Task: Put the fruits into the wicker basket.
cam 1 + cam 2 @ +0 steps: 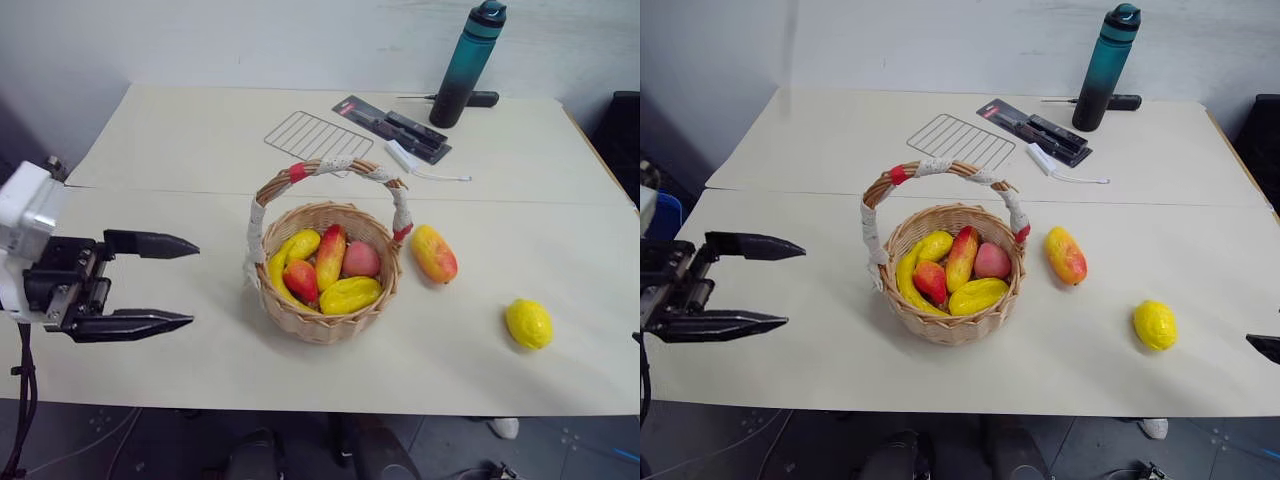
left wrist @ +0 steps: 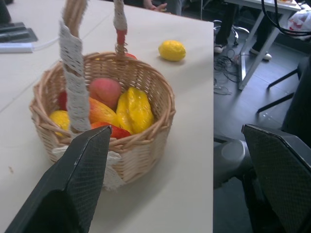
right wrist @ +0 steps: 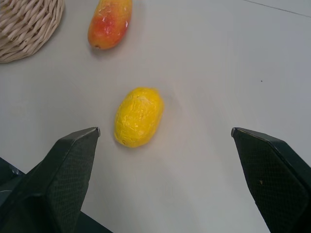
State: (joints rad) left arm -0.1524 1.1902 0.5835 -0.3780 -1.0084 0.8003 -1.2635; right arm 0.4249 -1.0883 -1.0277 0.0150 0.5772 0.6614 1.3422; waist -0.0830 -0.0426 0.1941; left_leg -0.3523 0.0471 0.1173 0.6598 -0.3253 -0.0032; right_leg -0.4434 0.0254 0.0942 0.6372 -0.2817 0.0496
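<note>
The wicker basket stands mid-table with its taped handle arching over it. Inside lie several fruits, yellow, red and pink. To its right, a yellow-orange mango rests on the table, and a bumpy yellow lemon lies further right, near the front edge. My left gripper hovers left of the basket, pointing at it, open and empty. In the right wrist view my right gripper is open and empty, with the lemon lying on the table between and just beyond its fingers and the mango farther off.
A flat wire rack, a black packaged tool and a white item with a cord lie behind the basket. A teal bottle stands at the back, with a black screwdriver beside it. The table's front edge is close.
</note>
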